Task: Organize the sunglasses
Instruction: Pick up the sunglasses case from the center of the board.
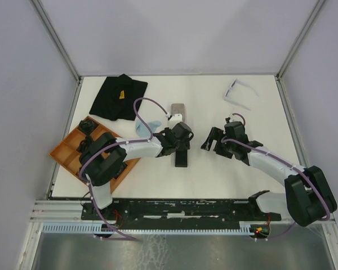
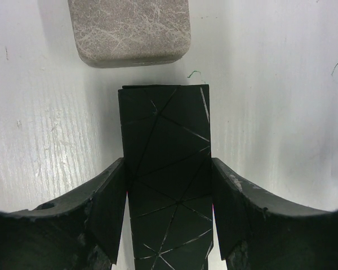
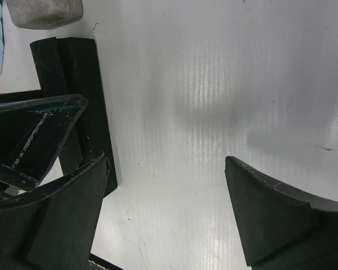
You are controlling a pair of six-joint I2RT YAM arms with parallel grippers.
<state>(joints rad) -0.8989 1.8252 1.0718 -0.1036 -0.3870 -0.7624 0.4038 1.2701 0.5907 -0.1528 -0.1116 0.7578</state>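
Observation:
A pair of sunglasses (image 1: 239, 93) with a thin pale frame lies at the far right of the table, apart from both arms. My left gripper (image 1: 182, 142) (image 2: 168, 163) straddles a black oblong case (image 1: 182, 156) (image 2: 166, 146) with thin crossing lines. Both of its fingers press against the case's long sides, so it is shut on the case. A grey case (image 1: 177, 108) (image 2: 129, 31) lies just beyond the black one. My right gripper (image 1: 213, 140) (image 3: 166, 163) hangs open over bare table right of the black case (image 3: 81, 84), holding nothing.
An orange compartment tray (image 1: 65, 152) with dark items in it sits at the left edge, partly under the left arm. A black cloth pouch (image 1: 119, 97) lies at the back left. A light blue cloth (image 1: 146, 125) lies beside the grey case (image 3: 42, 11).

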